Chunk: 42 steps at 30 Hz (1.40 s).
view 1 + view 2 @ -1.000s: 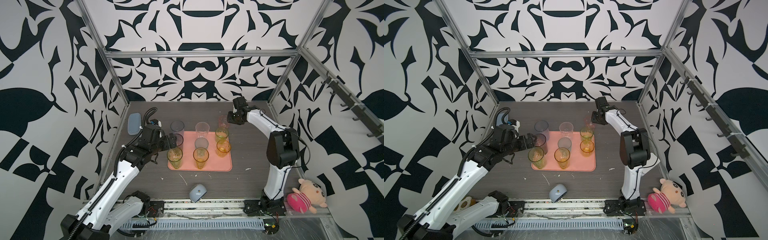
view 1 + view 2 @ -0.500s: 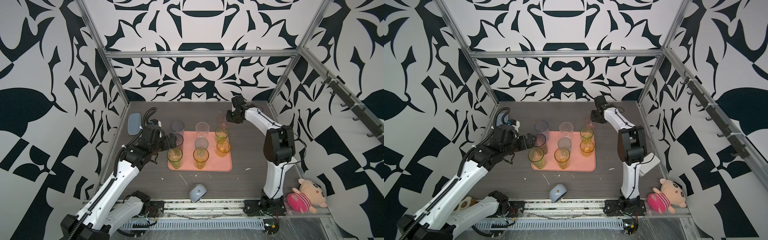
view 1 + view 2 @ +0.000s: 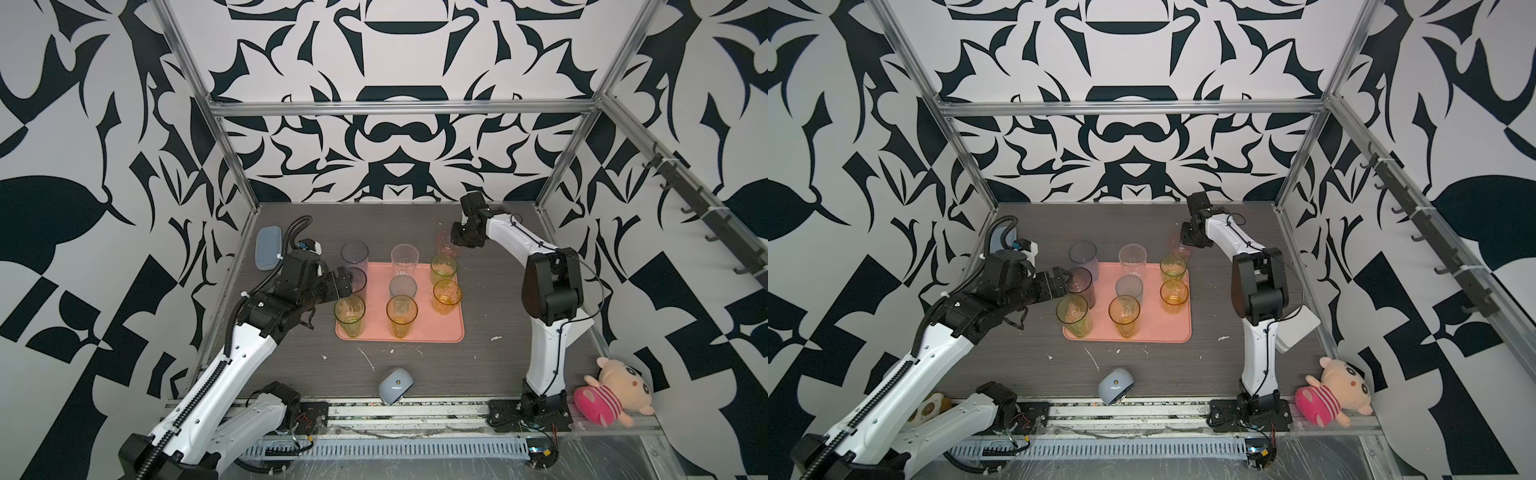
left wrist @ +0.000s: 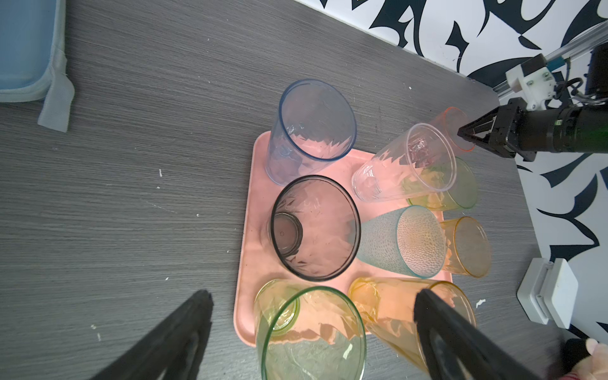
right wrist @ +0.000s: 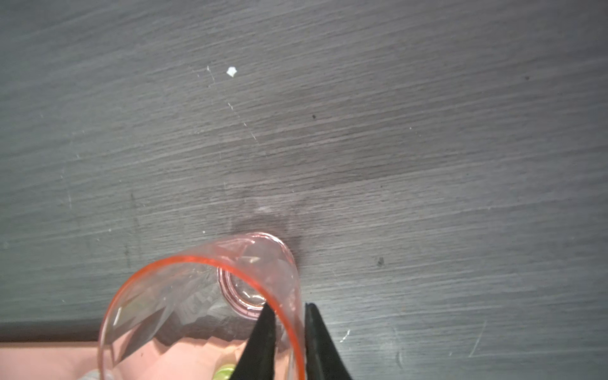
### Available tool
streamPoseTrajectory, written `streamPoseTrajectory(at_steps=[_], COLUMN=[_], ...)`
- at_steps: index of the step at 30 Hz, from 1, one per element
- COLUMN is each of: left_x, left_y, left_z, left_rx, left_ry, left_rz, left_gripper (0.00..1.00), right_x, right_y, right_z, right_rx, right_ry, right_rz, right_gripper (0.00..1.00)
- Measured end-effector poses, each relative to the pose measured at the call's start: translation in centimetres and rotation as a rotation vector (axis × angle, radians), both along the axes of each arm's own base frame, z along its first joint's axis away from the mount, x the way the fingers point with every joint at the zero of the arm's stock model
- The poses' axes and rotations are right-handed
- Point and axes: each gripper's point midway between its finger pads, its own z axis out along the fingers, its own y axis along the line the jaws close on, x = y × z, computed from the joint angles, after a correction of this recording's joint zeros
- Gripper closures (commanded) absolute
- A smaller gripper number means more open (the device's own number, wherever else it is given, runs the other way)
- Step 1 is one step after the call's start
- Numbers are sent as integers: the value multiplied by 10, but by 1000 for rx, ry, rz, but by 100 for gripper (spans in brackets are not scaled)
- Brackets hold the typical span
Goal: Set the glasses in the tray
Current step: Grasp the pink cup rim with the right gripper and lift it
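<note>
Right gripper point(image 5: 289, 306) is straddling the rim of the pink glass point(image 5: 184, 296), one finger inside, one outside; clamped or not, cannot tell. Glass is standing on the table point(image 5: 329, 131), just off the far right corner of the tray point(image 3: 440, 330). Next, by my judgement: clamping fully, lifting straight, clearing the green glass point(image 3: 443, 266).

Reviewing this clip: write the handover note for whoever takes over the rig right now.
Left end effector: open, empty, beside the grey glass at the tray's left edge.
Right end effector: fingers straddle the pink glass's wall; firm pinch unclear.
Done: eight glasses upright on the tray, the blue glass at its far left corner.
Left: the pink glass, standing on the table just behind the tray's far right corner.
</note>
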Motion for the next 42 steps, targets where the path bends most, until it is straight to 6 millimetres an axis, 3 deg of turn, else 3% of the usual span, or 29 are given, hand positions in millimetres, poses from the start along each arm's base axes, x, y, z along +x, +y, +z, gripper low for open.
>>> streamPoseTrajectory(at_steps=[13, 21, 28, 42], left_x=[0, 0, 0, -6], left_y=[0, 0, 0, 2], left_z=[1, 1, 2, 15], left_rx=[0, -1, -3, -29], left_ry=[-1, -1, -5, -44], left_rz=[0, -1, -1, 4], left_gripper=[1, 0, 1, 0], right_x=[-1, -4, -22, -58], right_y=[1, -1, -8, -25], right_z=[-1, -1, 5, 95], right_rx=[1, -11, -39, -72], right_ry=[25, 39, 88, -15], right_rz=[7, 2, 6, -4], right_gripper=[100, 100, 100, 100])
